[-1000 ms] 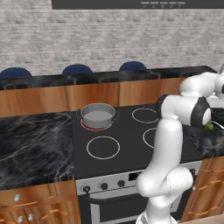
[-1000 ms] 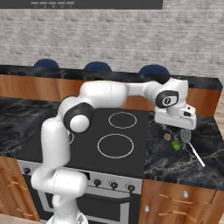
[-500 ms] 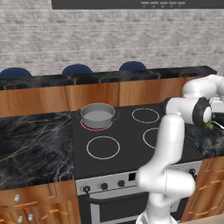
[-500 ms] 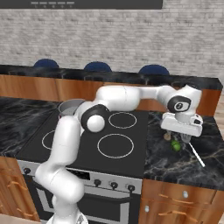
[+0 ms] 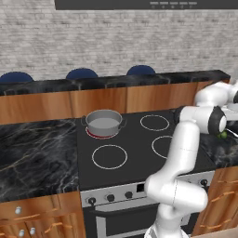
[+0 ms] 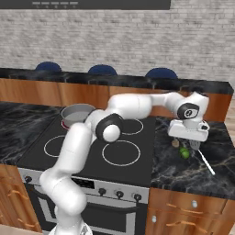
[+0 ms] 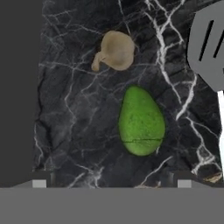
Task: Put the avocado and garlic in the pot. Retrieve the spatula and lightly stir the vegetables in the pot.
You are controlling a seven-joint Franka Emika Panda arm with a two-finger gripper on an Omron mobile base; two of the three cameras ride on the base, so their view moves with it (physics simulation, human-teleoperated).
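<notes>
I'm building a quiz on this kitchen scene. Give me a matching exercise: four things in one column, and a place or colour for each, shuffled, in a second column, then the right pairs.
Things:
1. avocado
2. garlic
3. pot
4. spatula

Descriptions:
A. grey metal, on the stove's back left burner
B. pale beige, on the marble counter
C. bright green, on the marble counter below the fingertips
D. flat slotted grey head, at the edge of the hand view

Pairs: 1-C, 2-B, 3-A, 4-D

Bright green avocado (image 7: pixel 141 122) beside beige garlic (image 7: pixel 114 50) and grey slotted spatula (image 7: pixel 209 48), on white-veined black marble counter (image 7: pixel 74 109)
</notes>
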